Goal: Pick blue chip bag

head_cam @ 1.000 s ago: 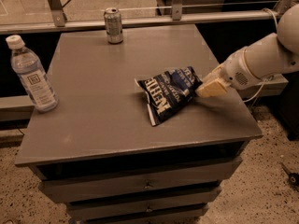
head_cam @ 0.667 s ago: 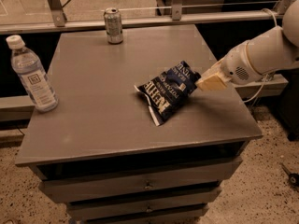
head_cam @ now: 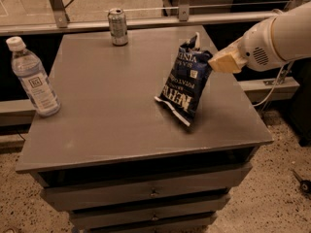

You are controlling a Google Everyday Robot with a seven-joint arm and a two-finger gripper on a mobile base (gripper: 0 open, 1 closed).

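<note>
The gripper (head_cam: 214, 62) is over the right part of the grey table (head_cam: 107, 110), at the end of the white arm (head_cam: 272, 38) that comes in from the right side. Its tan fingers (head_cam: 226, 61) are closed together on the upper right edge of the blue chip bag (head_cam: 184, 84), near the small white label.

The bag hangs from this grip almost upright, a little tilted, with one white crimped end up near the fingers and the other end down toward the table top. The large white lettering runs across its width. The lower end is very close to the table surface, but I cannot tell if it touches the surface or is just above it.

A silver soda can (head_cam: 117, 26) stands upright at the far edge of the table, well apart from the bag. A clear water bottle (head_cam: 33, 79) with a white cap stands upright at the left edge. Below the table top there are drawers (head_cam: 153, 193) in the front side. The floor (head_cam: 286, 178) around is speckled.
</note>
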